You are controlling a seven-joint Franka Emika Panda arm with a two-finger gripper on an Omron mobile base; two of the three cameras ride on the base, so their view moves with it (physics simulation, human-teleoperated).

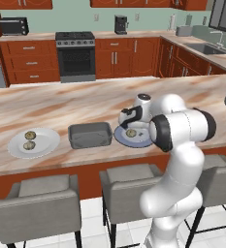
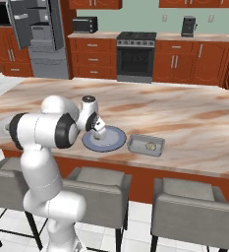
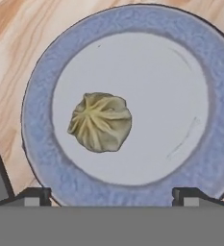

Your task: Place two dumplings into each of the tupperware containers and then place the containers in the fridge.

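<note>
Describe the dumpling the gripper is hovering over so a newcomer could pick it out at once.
On the marble island counter, find the blue-rimmed plate on the stool-side edge, right of the grey tupperware container. The dumpling lies alone on it, under the open gripper. The white plate holds a pair.

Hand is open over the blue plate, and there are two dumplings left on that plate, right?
Not quite. The hand is open over the blue plate, but that plate carries a single dumpling, as the hand view shows.
</note>
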